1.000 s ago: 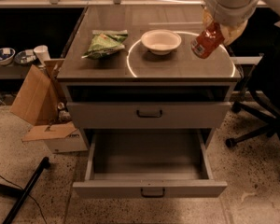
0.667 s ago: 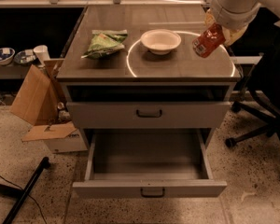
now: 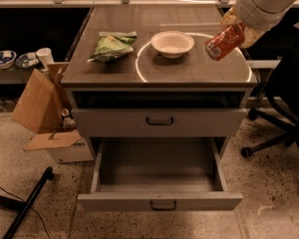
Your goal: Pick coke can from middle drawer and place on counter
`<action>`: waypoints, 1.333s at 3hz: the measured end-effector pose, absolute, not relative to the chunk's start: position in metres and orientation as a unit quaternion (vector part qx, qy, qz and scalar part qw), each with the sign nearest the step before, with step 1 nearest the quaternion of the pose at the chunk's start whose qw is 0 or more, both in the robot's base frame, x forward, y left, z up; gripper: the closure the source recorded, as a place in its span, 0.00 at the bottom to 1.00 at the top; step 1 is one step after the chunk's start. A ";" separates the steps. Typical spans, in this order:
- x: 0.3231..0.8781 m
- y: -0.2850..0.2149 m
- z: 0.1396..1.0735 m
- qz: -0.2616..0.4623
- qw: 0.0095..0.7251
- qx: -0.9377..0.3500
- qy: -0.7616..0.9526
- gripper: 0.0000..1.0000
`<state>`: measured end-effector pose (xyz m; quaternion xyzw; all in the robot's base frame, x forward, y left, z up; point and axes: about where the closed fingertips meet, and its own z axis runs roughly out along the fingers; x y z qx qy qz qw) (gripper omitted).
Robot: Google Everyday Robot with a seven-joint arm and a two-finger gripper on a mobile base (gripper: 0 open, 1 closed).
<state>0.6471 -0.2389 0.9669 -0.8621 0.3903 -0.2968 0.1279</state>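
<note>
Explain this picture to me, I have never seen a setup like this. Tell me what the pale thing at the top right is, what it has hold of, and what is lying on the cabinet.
There is one picture, from a single camera looking down at the front of a cabinet. The pale shape at the top right is a robot's arm. At its end is the gripper, a two-finger clamp, shut on a red coke can. The can is tilted and held over the right side of the counter, the glossy wood-grain top. It is not set down yet. On the counter lie a green snack bag and a pale bowl. Below, the open drawer is pulled out and shows only its bare grey floor. The drawer above it is closed.
</note>
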 end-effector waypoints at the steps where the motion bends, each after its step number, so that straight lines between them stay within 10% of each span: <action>1: 0.657 -0.232 0.962 -0.267 0.151 -0.883 0.355 1.00; 4: 0.694 -0.229 0.939 -0.218 0.191 -0.897 0.334 1.00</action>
